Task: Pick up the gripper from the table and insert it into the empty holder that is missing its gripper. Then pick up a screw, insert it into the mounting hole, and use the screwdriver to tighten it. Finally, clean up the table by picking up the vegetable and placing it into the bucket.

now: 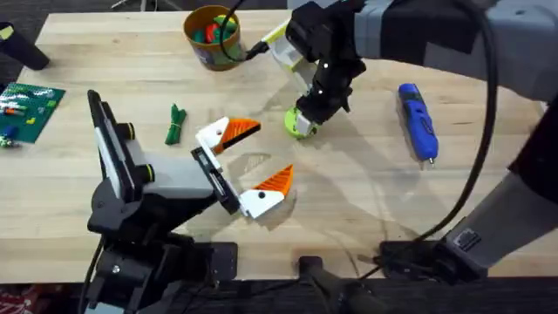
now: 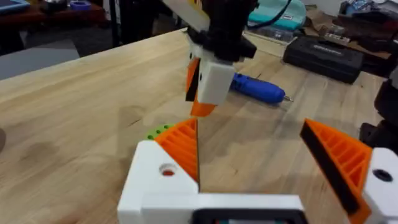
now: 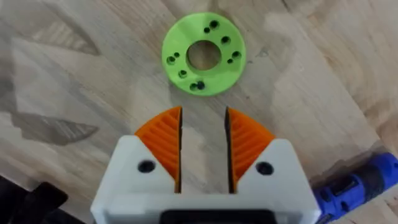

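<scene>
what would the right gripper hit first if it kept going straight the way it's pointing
Most likely the bare table right beside the lime-green disc. The right gripper points down at the wood, fingers slightly apart, with the disc just beyond its tips. Height above the table is unclear.

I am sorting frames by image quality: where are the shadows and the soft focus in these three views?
Overhead: the right arm casts a broad shadow on the table. Left wrist: the blue screwdriver and the clutter behind look soft, as does the right gripper. Right wrist: the green disc is sharp, with a dark shadow on the wood beside it.
</scene>
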